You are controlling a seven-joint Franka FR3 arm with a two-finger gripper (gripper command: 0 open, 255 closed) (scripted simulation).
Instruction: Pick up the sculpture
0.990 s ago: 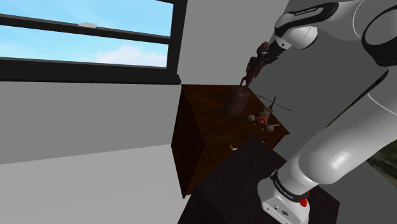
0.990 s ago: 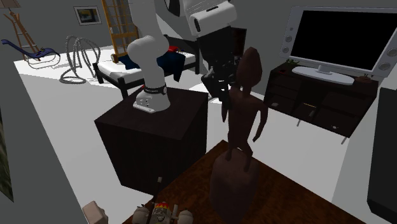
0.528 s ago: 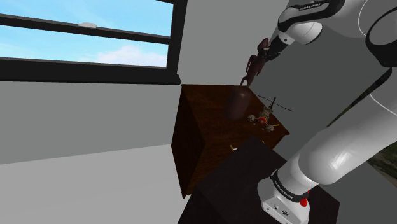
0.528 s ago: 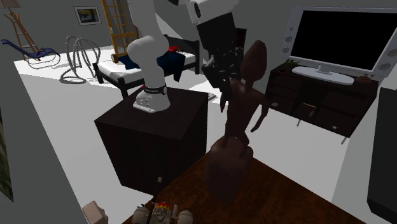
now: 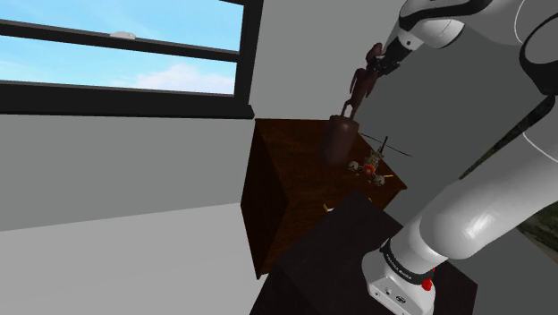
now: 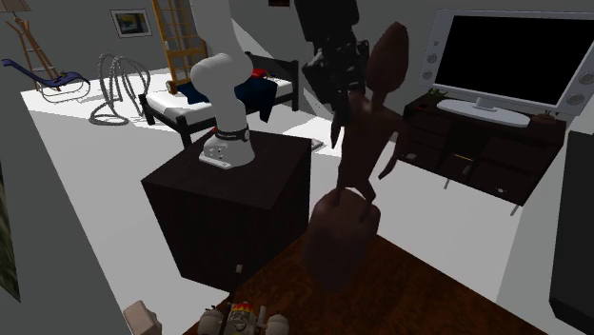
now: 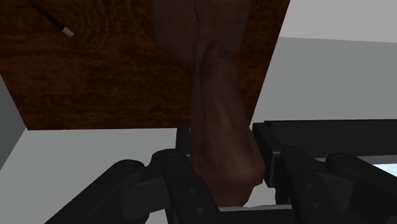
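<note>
Two fingers of the hand clasp the dark brown sculpture's shoulder above the wooden table.

No legible text, label, brand or number anywhere.

Sculpture between fingers, over table | toy helicopter on table, just beside sculpture at shoulder view's right | stand near table | bed behind stand in second exterior view

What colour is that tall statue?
The statue is a plain dark reddish brown all over; the second exterior view shows it best.
</note>
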